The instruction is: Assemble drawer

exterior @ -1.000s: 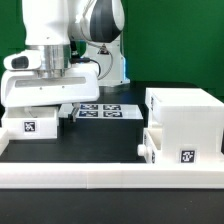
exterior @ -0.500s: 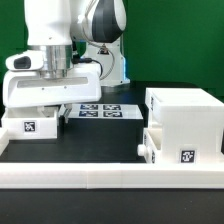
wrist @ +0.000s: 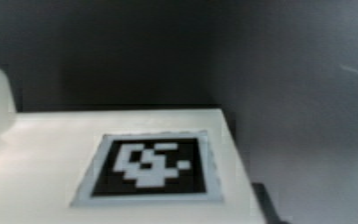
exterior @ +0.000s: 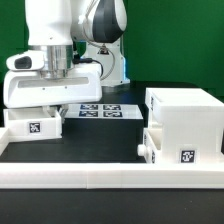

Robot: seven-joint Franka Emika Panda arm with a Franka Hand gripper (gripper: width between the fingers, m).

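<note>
You had the claw at the drawer, jaws just closed on it; you needed it square on the wall before lifting.

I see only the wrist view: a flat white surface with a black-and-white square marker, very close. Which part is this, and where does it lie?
Observer: Most likely the low white plastic open-top drawer, at the exterior view's left, directly under the gripper.
Operator: Where is the tall white cube-shaped housing?
Observer: It stands at the exterior view's right, apart from the drawer, with bare dark table between them.
Operator: Are the fingers closed on the drawer?
Observer: Yes; the gripper's white body sits low over the drawer and its fingers have closed on it.
</note>
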